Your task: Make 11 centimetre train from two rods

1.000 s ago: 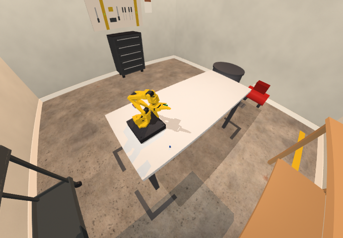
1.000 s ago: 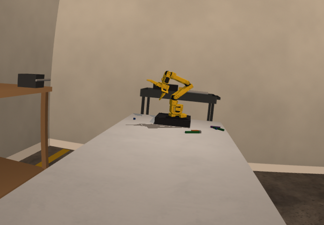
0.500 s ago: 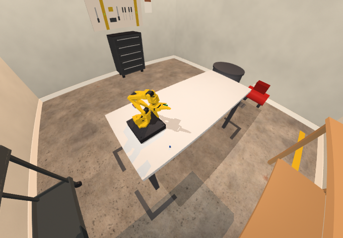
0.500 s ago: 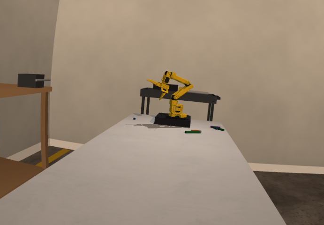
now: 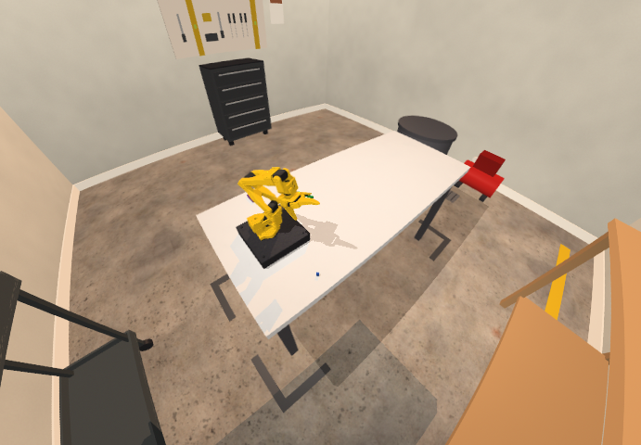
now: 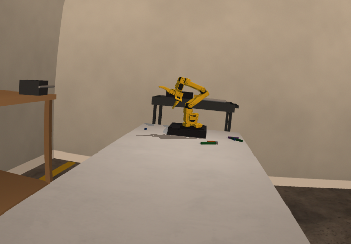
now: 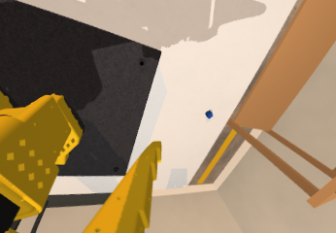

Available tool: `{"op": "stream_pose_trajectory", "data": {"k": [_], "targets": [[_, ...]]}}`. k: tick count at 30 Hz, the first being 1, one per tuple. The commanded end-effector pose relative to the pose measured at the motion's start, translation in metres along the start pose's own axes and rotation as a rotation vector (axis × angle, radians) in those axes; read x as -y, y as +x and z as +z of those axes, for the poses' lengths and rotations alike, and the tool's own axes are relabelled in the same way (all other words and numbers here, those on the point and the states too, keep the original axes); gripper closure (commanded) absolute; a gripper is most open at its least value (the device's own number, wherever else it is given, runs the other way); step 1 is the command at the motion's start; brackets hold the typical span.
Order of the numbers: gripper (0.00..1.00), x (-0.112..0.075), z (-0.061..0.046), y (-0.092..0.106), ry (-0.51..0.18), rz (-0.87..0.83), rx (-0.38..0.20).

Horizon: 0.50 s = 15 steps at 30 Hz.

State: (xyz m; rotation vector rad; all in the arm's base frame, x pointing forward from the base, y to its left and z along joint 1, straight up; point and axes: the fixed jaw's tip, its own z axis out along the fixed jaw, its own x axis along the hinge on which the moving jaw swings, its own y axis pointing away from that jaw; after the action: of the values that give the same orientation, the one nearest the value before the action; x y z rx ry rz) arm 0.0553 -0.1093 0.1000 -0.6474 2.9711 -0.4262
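Observation:
My gripper (image 6: 169,96) is open and empty, raised above the black base (image 6: 186,129) and turned toward the table's left side. In the exterior view a green rod (image 6: 206,143) lies flat right of the base. A short grey rod (image 6: 216,142) is at its right end and an orange rod (image 6: 211,141) lies just behind them. Farther right are a purple rod (image 6: 229,137) and another green rod (image 6: 238,140), close together. A small blue rod (image 6: 145,128) lies alone left of the base. It also shows in the top view (image 5: 317,273) and the wrist view (image 7: 208,115).
The arm stands on the black base (image 5: 273,240) near one end of a long white table (image 5: 352,209). A wooden shelf (image 6: 14,135) stands beside the table's left edge, and a dark bench (image 6: 194,104) stands behind the arm.

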Motion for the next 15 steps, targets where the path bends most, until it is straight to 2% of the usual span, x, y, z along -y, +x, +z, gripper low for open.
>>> {"op": "stream_pose_trajectory", "data": {"k": [1,8,15], "targets": [[0.01,0.0018,0.0009,-0.0007,0.001,-0.025,0.003],[0.02,0.0029,0.0011,-0.0031,-0.003,-0.080,0.009],[0.04,0.0059,0.0019,-0.0095,-0.012,-0.223,0.024]]}}
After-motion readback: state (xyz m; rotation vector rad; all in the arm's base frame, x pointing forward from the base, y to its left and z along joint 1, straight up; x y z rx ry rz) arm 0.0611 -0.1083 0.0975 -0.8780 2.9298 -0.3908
